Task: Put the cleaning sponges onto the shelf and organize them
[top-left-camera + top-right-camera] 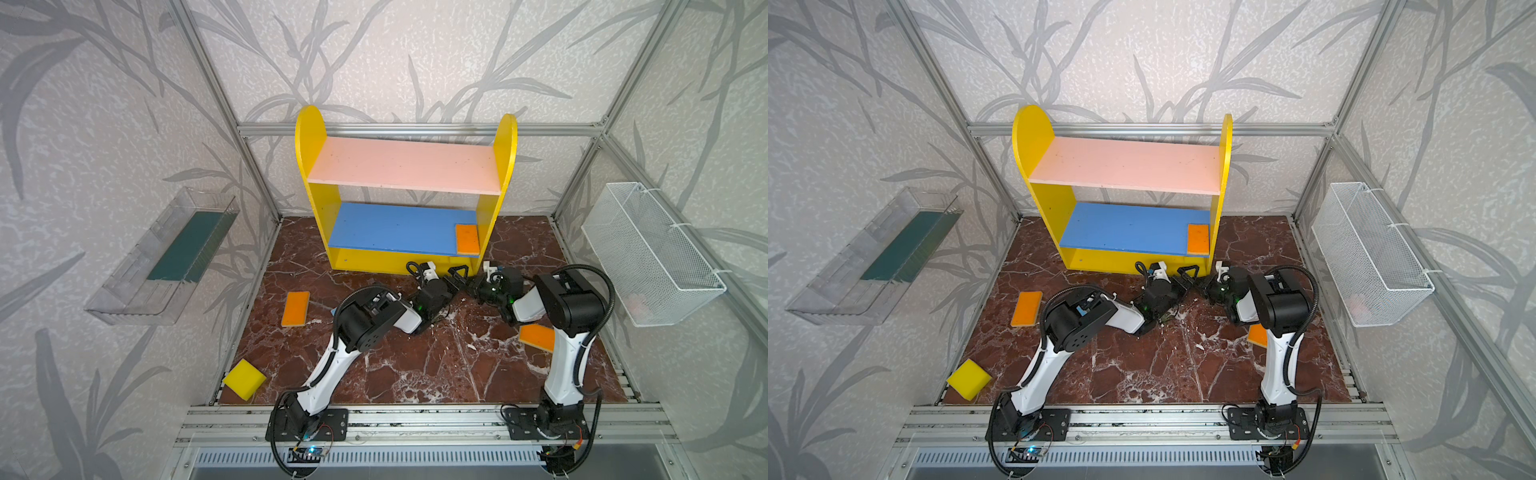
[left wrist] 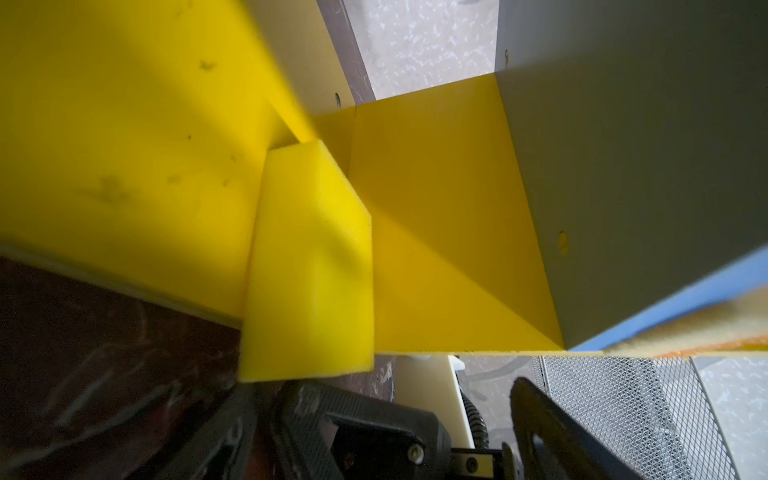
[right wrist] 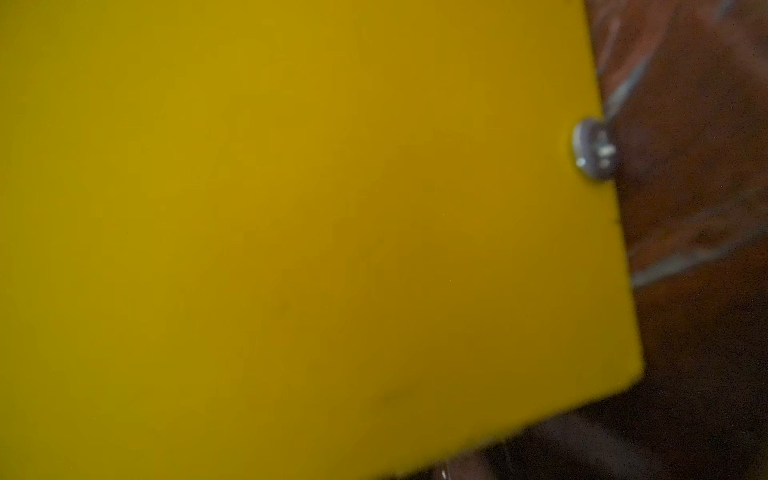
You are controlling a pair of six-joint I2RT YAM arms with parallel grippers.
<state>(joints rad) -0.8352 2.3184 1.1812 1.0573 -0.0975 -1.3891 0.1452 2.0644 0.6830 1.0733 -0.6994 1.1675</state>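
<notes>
the left pincer (image 1: 457,275) stands wide open and holds nothing, low at the front foot of the shelf (image 1: 309,137), near its 3 o'clock side panel. in the left wrist view its 2 fingers (image 2: 316,405) are spread apart. just past them a yellow sponge block (image 2: 309,266) rests on the shelf's yellow base, under the blue board and close to the side panel. its near end sticks out past the base's front edge, clear of both fingers. the right pincer (image 1: 478,286) is closed, with nothing seen in it. it sits close against the outside of that same side panel, which fills the blurred right wrist view. i cannot tell whether it touches the panel.

read the floor (image 1: 415,374) as a clock in both top views, with the shelf at 12 o'clock. 1 orange sponge (image 1: 467,239) lies flat on the blue board (image 1: 395,228), at its 3 o'clock end beside the side panel. a 2nd orange sponge (image 1: 296,308) lies flat on the floor at 9 o'clock. a 3rd orange sponge (image 1: 536,337) lies at 4 o'clock, partly hidden behind the right arm. a 2nd yellow block (image 1: 244,379) sits at 8 o'clock, at the floor's edge. on the walls, a clear tray (image 1: 137,291) hangs at 9 o'clock and a white wire basket (image 1: 665,266) at 3 o'clock.
</notes>
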